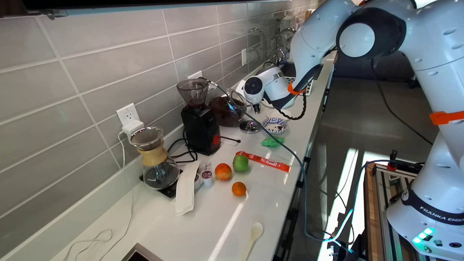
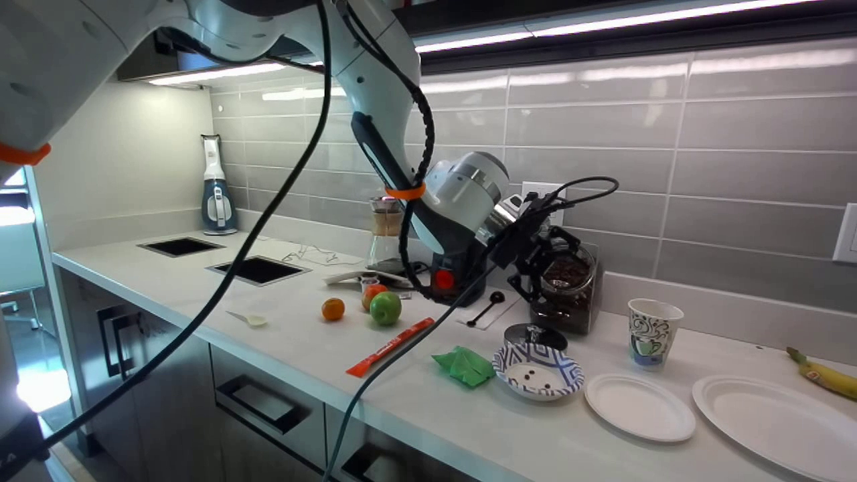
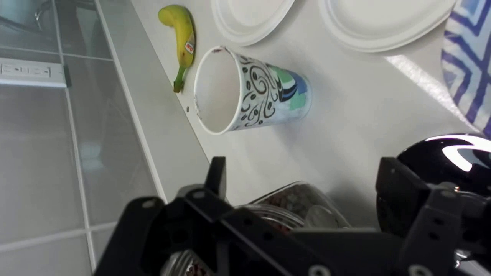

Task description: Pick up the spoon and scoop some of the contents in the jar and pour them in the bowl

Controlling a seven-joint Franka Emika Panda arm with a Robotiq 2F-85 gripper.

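Observation:
In the wrist view my gripper is open, its black fingers wide apart with nothing gripped. The glass jar, holding dark brown beans, stands against the backsplash; in an exterior view my gripper overlaps its mouth, and the wrist view shows the jar low in frame, partly behind the fingers. Just left of it a black spoon lies on a white napkin. Farther off, a cream spoon rests on the counter. The blue-and-white patterned bowl sits in front of the jar, a few dark beans inside.
A round black lid lies between jar and bowl. Around them are a green wrapper, a paper cup, two white plates and a banana. The black grinder stands beside the jar, with fruit and a red packet nearby.

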